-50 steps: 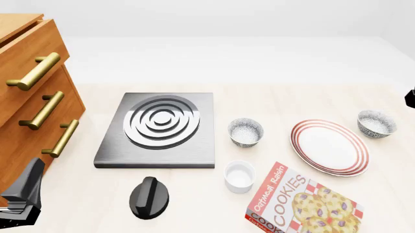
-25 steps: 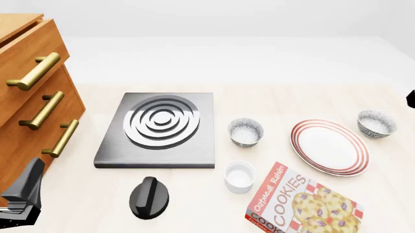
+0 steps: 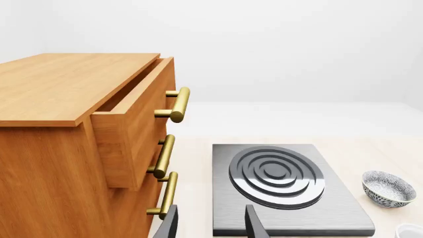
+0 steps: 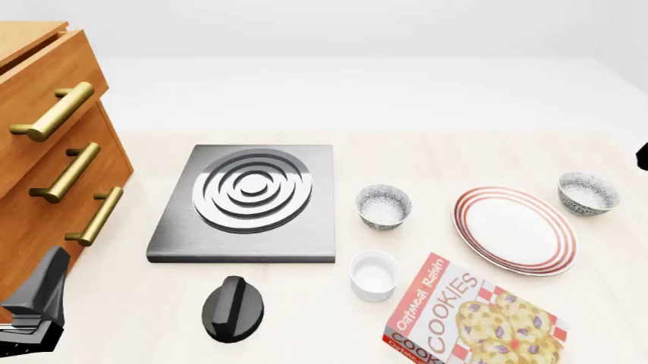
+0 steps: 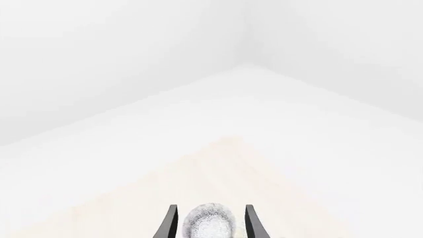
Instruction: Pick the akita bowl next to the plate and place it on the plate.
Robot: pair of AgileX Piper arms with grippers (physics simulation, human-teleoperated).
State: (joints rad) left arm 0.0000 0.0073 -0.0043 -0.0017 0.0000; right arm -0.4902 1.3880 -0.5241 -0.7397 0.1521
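The plate point(image 4: 514, 230), white with red rings, lies right of centre on the table. An akita bowl point(image 4: 588, 192) stands close against its far right rim. This speckled bowl point(image 5: 210, 225) also shows low in the right wrist view, ahead of my right gripper point(image 5: 211, 209), whose fingers are open and apart from it. A second bowl point(image 4: 384, 206) of the same kind stands further off, left of the plate. Only a dark sliver of my right arm point(image 4: 643, 157) shows at the front view's right edge. My left gripper point(image 4: 39, 297) is open and empty at the near left, beside the drawers.
A grey stove plate point(image 4: 248, 203) with a black knob point(image 4: 233, 308) lies centre-left. A wooden drawer cabinet point(image 4: 51, 152) with brass handles stands at the left, its top drawer partly open. A small white cup point(image 4: 372, 275) and a cookie box point(image 4: 471, 318) sit near the plate's front.
The dark sliver of my right arm at the right edge has shrunk slightly. Nothing else has moved.
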